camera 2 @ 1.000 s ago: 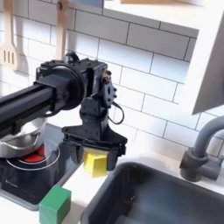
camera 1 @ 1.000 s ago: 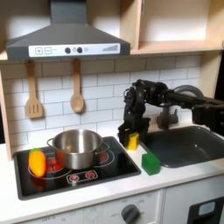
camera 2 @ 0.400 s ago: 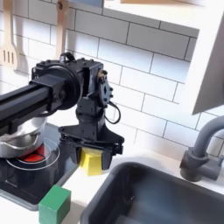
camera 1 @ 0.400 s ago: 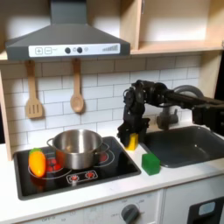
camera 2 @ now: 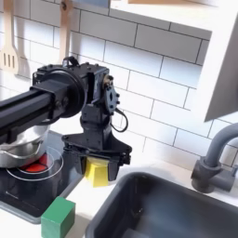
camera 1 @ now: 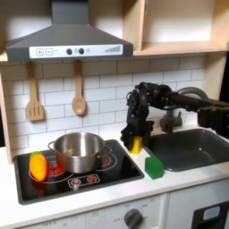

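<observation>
In both exterior views a yellow block stands on the counter strip between the stove and the sink. My gripper points straight down over it. The black fingers sit on either side of the block, pressed to its sides, and the block's top is tucked under the gripper body. A green block lies on the counter just in front, apart from the gripper.
A steel pot sits on the black stove beside an orange vegetable. The sink and its faucet are close to the gripper. A wooden spatula and spoon hang on the tiled wall.
The gripper has stayed in place over the yellow block; the block's top is still partly covered. Pot, green block and vegetable have not moved.
</observation>
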